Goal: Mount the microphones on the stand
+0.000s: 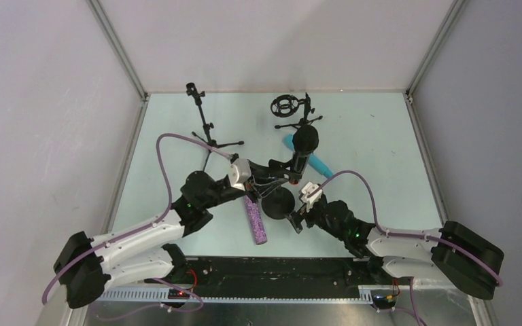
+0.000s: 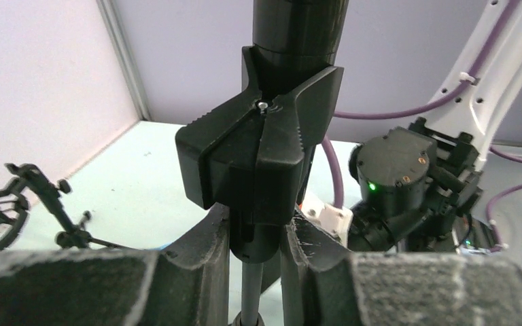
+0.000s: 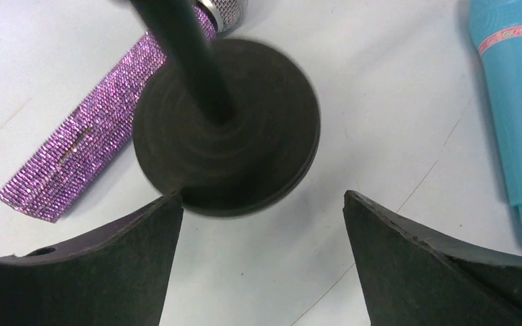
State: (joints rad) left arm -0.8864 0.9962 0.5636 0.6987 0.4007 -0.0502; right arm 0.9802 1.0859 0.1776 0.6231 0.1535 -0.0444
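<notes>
Top external view: the worktop [image 1: 380, 136] carries three microphones and three stands.

1. The black microphone [image 1: 302, 149], a smooth matt cylinder, sits tilted in the spring clip [image 2: 262, 153] of the round-base stand [image 3: 228, 129], head toward the far edge. This stand is at mid-worktop, nearer the near edge. The clip is black moulded plastic with ridged grip faces and one bright pivot screw.
2. The purple glitter microphone [image 3: 102, 149] lies flat just beside the disc base, on its left. Its skin is a grid of sparkling beads, and its silver mesh head [image 3: 223, 8] points toward the far edge.
3. The turquoise-blue microphone [image 3: 513, 115], of smooth plastic, lies flat right of the base. The marks on its pink band [image 3: 510, 34] are too small to read.

A tripod stand [image 1: 204, 119] occupies the far left quarter. A ring-mount stand [image 1: 287, 107] sits at the middle of the far edge.

The left claw [image 2: 255, 238] is clenched on the round-base stand's thin pole, directly under the clip. The right claw [image 3: 262, 204] is released, its rubbery black fingers [image 3: 109, 265] spread wide above the near rim of the disc base.
</notes>
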